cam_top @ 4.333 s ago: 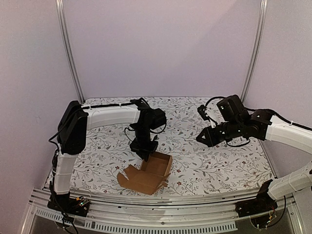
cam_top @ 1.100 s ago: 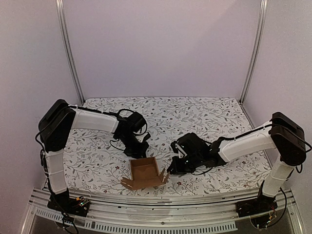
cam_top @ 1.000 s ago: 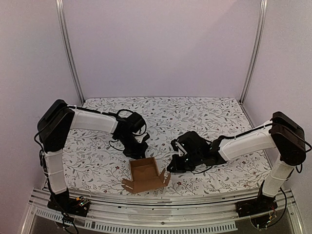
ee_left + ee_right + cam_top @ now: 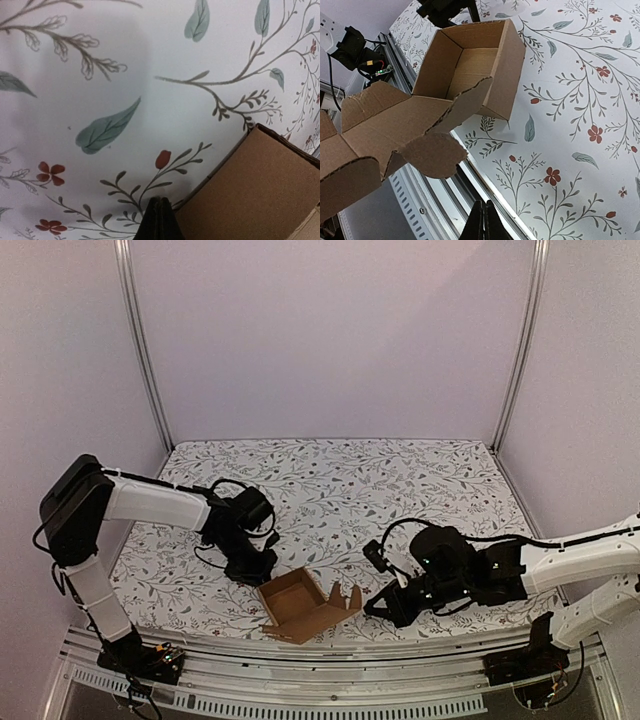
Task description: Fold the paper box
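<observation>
The paper box (image 4: 300,604) is brown cardboard, partly folded into an open-topped tray with its lid flaps spread out, at the table's near edge. In the right wrist view its open cavity (image 4: 470,60) faces me and the flaps (image 4: 385,135) hang over the rail. My left gripper (image 4: 257,571) is shut and empty, low on the cloth just left of the box; its tip (image 4: 159,220) sits beside the box's wall (image 4: 255,190). My right gripper (image 4: 372,608) is shut and empty, right of the box, its tip (image 4: 484,222) over the table's front edge.
The table is covered with a white floral cloth (image 4: 350,490). A metal rail (image 4: 330,650) runs along the near edge, with a slotted strip below. Vertical frame posts (image 4: 140,340) stand at the back corners. Cabling and a small board (image 4: 365,50) sit by the left rail.
Both arms have pulled back toward the near edge. The left gripper moved left and down beside the box; the right gripper moved left and nearer. The box has turned slightly, its flaps more spread.
</observation>
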